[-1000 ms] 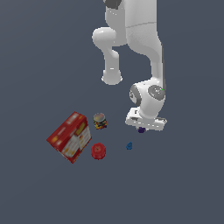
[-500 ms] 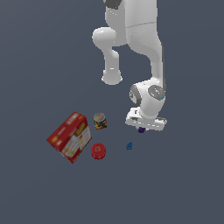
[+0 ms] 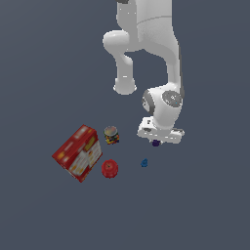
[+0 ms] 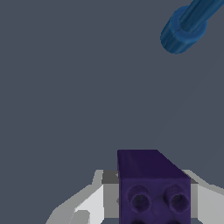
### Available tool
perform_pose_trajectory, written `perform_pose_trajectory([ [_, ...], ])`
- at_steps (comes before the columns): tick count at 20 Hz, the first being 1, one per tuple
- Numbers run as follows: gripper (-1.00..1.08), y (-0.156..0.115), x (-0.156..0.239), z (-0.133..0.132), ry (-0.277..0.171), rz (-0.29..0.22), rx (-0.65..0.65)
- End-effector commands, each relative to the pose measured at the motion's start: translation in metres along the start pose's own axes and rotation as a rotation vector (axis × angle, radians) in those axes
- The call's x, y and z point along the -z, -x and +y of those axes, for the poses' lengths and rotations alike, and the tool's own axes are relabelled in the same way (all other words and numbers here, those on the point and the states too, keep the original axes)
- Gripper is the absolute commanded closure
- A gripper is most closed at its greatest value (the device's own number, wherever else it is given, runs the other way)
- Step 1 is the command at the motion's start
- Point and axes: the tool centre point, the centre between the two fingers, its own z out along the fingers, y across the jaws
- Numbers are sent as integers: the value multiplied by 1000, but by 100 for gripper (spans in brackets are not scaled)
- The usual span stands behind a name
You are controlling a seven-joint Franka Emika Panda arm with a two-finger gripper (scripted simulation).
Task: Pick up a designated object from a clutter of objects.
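Observation:
The designated object, a tiny dark purple studded block point(image 4: 151, 183), fills the gap between my fingers in the wrist view. A light finger point(image 4: 89, 203) presses on one side of it and the other finger shows on its far side. In the exterior view the purple block point(image 3: 156, 143) shows just under my gripper point(image 3: 156, 140), which is shut on it. The clutter lies to the exterior view's left. It holds a tiny blue piece point(image 3: 144, 162) point(image 4: 186, 26), a red apple, a small colourful jar point(image 3: 112, 135) and a large red box point(image 3: 78, 152) with yellow marks.
The arm's white base point(image 3: 125, 87) stands behind the gripper in the exterior view. The floor is plain dark grey all around.

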Motion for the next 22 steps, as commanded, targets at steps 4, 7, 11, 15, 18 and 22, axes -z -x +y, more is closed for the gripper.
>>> perform_pose_trajectory([
  [4, 108, -4, 29, 22, 0, 1, -1],
  [7, 108, -7, 52, 38, 0, 1, -1],
  [11, 108, -12, 87, 64, -1, 1, 0],
  [15, 108, -17, 127, 93, -2, 0, 0],
  [18, 108, -22, 157, 115, -4, 0, 0],
  [22, 108, -28, 196, 143, -4, 0, 0],
])
